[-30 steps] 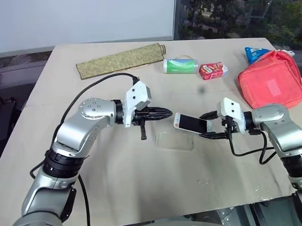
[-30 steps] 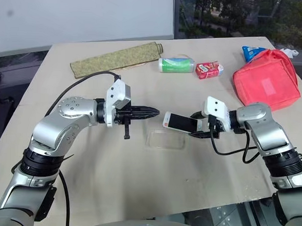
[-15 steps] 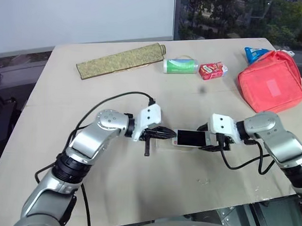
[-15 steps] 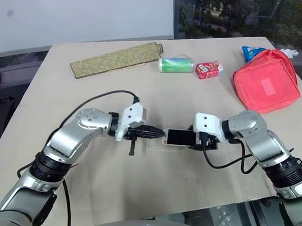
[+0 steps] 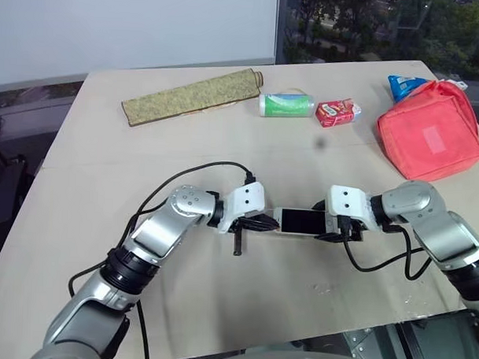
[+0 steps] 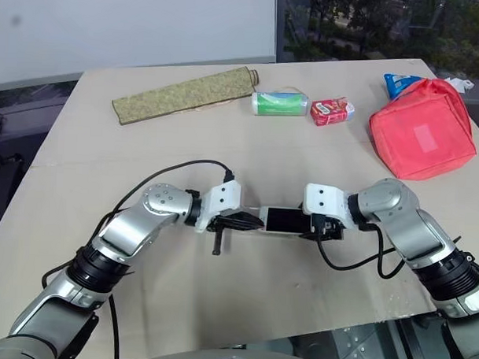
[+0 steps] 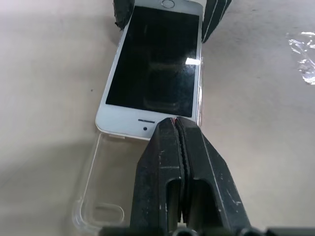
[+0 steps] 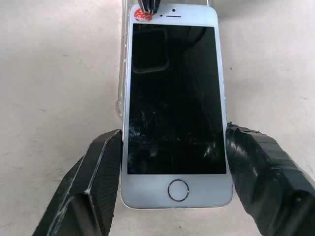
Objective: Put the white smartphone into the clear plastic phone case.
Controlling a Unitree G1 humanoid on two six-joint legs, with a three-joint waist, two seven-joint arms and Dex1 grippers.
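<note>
The white smartphone [image 5: 301, 222] lies screen up, low over the table's middle. My right gripper [image 8: 173, 136] is shut on it, one finger [image 8: 93, 187] pressed to each long side near the home button. The clear plastic phone case [image 7: 101, 196] sits under the phone's earpiece end. The case's camera-hole end sticks out from under the phone, towards my left arm. My left gripper [image 7: 174, 123] is shut with nothing in it, and its tip touches the phone's earpiece end at one corner. In the head views the two grippers face each other across the phone.
At the table's far side lie a green patterned roll [image 5: 191, 97], a green and white packet [image 5: 286, 105] and a small red snack packet [image 5: 337, 112]. A red bag [image 5: 430, 135] with a blue item [image 5: 402, 83] behind it sits far right. A scrap of clear film [image 7: 302, 54] lies near the phone.
Both arms came down towards the table. The phone went from held in the air to low over the case. My shut left gripper dropped and moved in to the phone's end.
</note>
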